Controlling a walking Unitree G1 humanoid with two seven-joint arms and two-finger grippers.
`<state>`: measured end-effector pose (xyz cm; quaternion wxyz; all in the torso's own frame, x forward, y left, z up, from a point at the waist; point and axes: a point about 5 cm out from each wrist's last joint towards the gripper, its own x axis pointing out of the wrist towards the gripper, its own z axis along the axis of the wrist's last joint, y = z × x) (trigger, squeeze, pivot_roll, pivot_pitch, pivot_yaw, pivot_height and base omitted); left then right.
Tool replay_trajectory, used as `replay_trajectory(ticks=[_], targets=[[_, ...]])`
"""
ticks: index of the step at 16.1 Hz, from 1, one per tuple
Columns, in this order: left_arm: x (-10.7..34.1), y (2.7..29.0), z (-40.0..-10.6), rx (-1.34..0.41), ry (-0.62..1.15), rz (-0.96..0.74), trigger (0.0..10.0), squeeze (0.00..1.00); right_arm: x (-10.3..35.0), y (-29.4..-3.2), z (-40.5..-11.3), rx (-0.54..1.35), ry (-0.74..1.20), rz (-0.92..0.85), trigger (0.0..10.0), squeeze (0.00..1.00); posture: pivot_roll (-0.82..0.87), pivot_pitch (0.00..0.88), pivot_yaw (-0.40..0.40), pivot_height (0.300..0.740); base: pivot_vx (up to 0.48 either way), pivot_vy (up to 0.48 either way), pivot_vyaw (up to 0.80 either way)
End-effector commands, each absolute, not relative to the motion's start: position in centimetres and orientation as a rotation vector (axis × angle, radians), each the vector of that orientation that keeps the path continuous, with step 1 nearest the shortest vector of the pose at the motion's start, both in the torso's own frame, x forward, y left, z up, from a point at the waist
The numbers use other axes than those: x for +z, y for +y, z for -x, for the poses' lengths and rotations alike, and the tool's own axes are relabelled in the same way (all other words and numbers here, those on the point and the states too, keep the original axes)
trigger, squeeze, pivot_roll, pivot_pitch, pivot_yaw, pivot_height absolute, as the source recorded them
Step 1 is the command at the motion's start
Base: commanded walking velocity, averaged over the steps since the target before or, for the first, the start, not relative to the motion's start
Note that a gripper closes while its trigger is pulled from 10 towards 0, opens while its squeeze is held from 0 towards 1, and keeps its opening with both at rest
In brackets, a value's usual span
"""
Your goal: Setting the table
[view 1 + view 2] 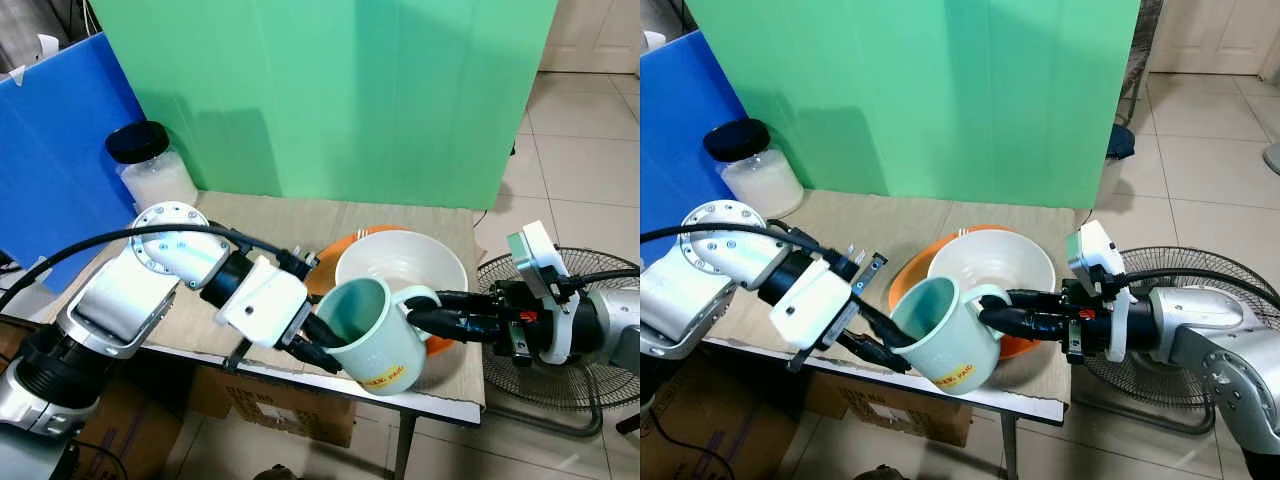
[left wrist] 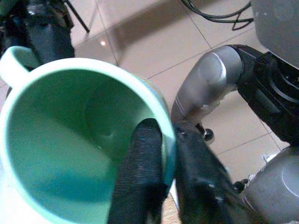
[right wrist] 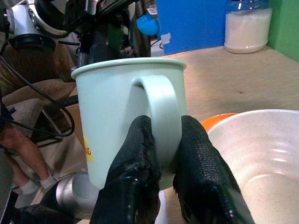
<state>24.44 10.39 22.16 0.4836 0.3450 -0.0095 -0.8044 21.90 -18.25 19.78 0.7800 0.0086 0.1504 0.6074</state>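
Observation:
A mint-green mug (image 1: 375, 340) with a yellow label hangs tilted over the table's front edge, held from both sides. My left gripper (image 1: 325, 345) is shut on its rim, one finger inside the cup and one outside (image 2: 166, 135). My right gripper (image 1: 415, 310) is shut on the mug's handle (image 3: 161, 112), with a finger pressed on each side. Just behind the mug, a white bowl (image 1: 400, 262) sits on an orange plate (image 1: 325, 265) on the tan-covered table (image 1: 250, 220).
A jar of white powder with a black lid (image 1: 150, 165) stands at the table's back left. A green screen (image 1: 330, 90) and a blue board (image 1: 60, 140) back the table. A floor fan (image 1: 560, 385) stands to the right, a cardboard box (image 1: 280, 410) underneath.

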Motion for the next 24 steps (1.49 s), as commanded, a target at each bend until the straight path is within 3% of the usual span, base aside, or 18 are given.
replay_trajectory(ticks=[1, 3, 5, 6, 7, 11, 13, 14, 15, 19, 24], targets=[[23.1, 10.4, -24.7, -1.926, -0.062, -0.842, 10.0, 1.0, 20.1, -17.9, -21.7, 1.331, 0.294, -0.013, 0.0, 0.0, 0.03, 0.0, 0.125, 0.74, 0.0, 0.0, 0.0], [23.9, 10.3, -25.1, -1.851, -0.155, -0.81, 10.0, 1.0, 20.1, -18.2, -21.8, 1.295, 0.281, -0.014, 0.0, 0.0, 0.03, 0.0, 0.127, 0.74, 0.0, 0.0, 0.0], [25.5, 10.7, -25.7, -1.757, -0.217, -0.674, 10.0, 0.32, 20.1, -18.9, -22.1, 1.214, 0.26, -0.019, 0.0, 0.0, 0.03, 0.0, 0.13, 0.74, 0.0, 0.0, 0.0], [26.3, 11.4, -26.2, -1.698, -0.235, -0.606, 10.0, 0.04, 20.2, -19.3, -22.2, 1.169, 0.245, -0.028, 0.0, 0.0, 0.03, 0.0, 0.13, 0.74, 0.0, 0.0, 0.0], [26.9, 12.1, -26.8, -1.635, -0.249, -0.566, 10.0, 0.0, 20.3, -19.6, -22.2, 1.12, 0.224, -0.029, 0.0, 0.0, 0.03, 0.0, 0.13, 0.74, 0.0, 0.0, 0.0], [28.4, 13.6, -27.9, -1.48, -0.312, -0.462, 10.0, 0.0, 21.0, -19.4, -22.9, 0.952, 0.13, 0.009, 0.0, 0.0, 0.04, 0.0, 0.128, 0.74, 0.0, 0.0, 0.0], [29.0, 14.2, -28.5, -1.305, -0.338, -0.376, 10.0, 0.0, 22.0, -19.6, -24.1, 0.719, 0.013, -0.053, 0.0, 0.0, 0.03, 0.0, 0.132, 0.74, 0.0, 0.0, 0.0], [28.8, 14.4, -28.7, -1.231, -0.332, -0.36, 10.0, 0.0, 22.2, -19.8, -24.5, 0.615, -0.025, -0.069, 2.1, 0.0, 0.03, 0.0, 0.132, 0.74, 0.0, 0.0, 0.0], [28.1, 14.4, -29.0, -1.144, -0.302, -0.326, 10.0, 0.0, 22.3, -19.7, -24.6, 0.542, -0.065, -0.119, 10.0, 0.0, 0.03, 0.0, 0.133, 0.74, 0.0, 0.0, 0.0], [25.8, 14.1, -29.2, -0.816, -0.296, -0.215, 10.0, 0.0, 22.3, -17.5, -24.4, 0.354, -0.167, -0.16, 10.0, 0.0, 0.03, 0.0, 0.118, 0.74, 0.0, 0.0, 0.0], [22.7, 13.3, -28.2, -0.619, -0.245, -0.154, 10.0, 0.0, 21.0, -16.3, -23.9, 0.164, -0.206, -0.199, 10.0, 0.0, 0.04, 0.0, 0.109, 0.74, 0.0, 0.0, 0.0]])
